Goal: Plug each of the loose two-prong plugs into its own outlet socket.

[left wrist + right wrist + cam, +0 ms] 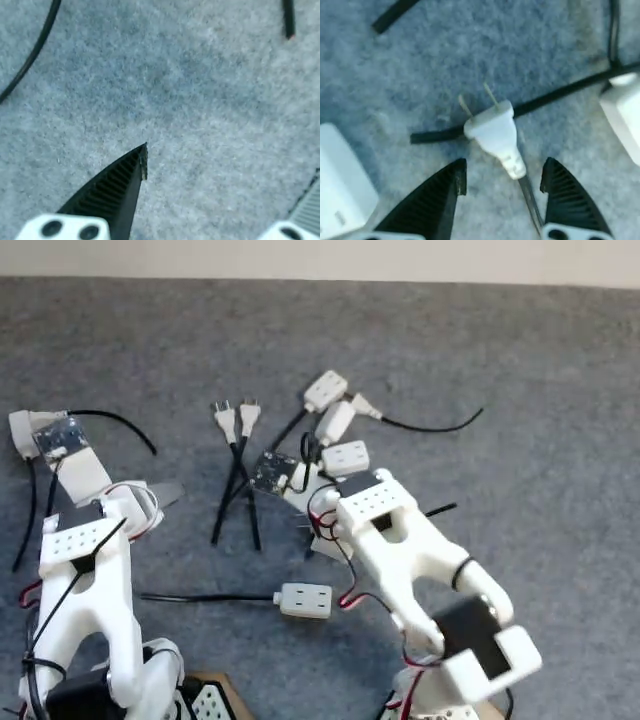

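A white two-prong plug (493, 131) lies on the grey carpet with its black cord (560, 92) trailing off. My right gripper (504, 171) hangs open just above it, and the plug's tail lies between the fingertips. Two more loose plugs (236, 418) lie side by side at the middle, their black cords crossing. Another plug (364, 405) lies by the cluster of white outlet sockets (346, 456). One more outlet socket (305, 600) sits alone near the front. My left gripper (225, 185) is open over bare carpet at the left, with one black finger (122, 187) in sight.
A white socket block (340, 175) lies close beside one right finger and another white block (624, 112) beyond the other. Black cords (30, 60) run across the carpet near the left arm. The carpet is bare at the back and far right.
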Robot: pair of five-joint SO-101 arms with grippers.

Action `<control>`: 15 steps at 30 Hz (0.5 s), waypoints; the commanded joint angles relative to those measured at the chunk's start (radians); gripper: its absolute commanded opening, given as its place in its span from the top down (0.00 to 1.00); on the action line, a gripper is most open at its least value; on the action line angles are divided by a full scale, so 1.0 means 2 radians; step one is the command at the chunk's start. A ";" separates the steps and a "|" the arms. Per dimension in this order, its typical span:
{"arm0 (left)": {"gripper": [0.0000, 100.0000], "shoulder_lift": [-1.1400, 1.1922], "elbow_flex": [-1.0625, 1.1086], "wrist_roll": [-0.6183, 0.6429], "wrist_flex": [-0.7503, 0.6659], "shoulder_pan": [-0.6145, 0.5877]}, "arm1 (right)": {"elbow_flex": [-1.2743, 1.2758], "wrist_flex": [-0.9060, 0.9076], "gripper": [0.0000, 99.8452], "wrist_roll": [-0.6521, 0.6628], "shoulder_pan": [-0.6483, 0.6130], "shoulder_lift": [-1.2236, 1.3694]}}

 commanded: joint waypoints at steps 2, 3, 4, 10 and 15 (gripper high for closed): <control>0.53 0.000 0.003 -0.005 -0.007 0.009 | -0.041 -0.026 0.77 0.006 0.000 0.015; 0.53 0.000 0.003 -0.005 -0.007 0.010 | -0.046 -0.026 0.77 0.007 0.003 0.017; 0.53 0.000 0.003 -0.005 -0.007 0.010 | -0.049 -0.026 0.77 0.017 0.005 0.018; 0.53 0.000 0.003 -0.005 -0.007 0.010 | -0.049 -0.024 0.82 0.107 0.017 0.020; 0.53 0.000 0.003 -0.005 -0.007 0.010 | -0.046 -0.023 0.98 0.143 0.028 0.020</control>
